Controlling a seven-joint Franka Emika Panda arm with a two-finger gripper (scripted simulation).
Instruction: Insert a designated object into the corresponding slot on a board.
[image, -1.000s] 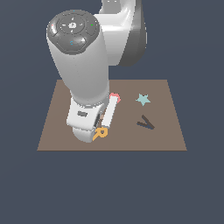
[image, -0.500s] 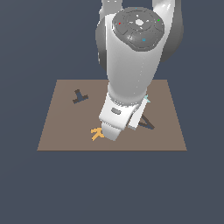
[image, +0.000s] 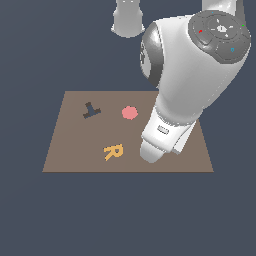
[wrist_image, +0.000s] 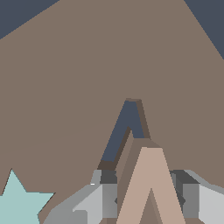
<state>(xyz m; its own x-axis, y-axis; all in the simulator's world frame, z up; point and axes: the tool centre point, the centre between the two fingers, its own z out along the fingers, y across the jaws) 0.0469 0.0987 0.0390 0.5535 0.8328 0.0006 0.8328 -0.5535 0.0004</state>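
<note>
While the gripper (wrist_image: 151, 201) clamps the tan V (wrist_image: 151, 188), it sits partly over the slot (wrist_image: 124, 131) — not seated.

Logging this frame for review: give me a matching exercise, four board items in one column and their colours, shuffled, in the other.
Items:
1. R letter
2. round piece
3. star
4. V piece between the end effector fingers

Colours:
A. pale teal
B. tan
C. orange
D. pinkish red

Pairs: 1-C, 2-D, 3-A, 4-B
</note>
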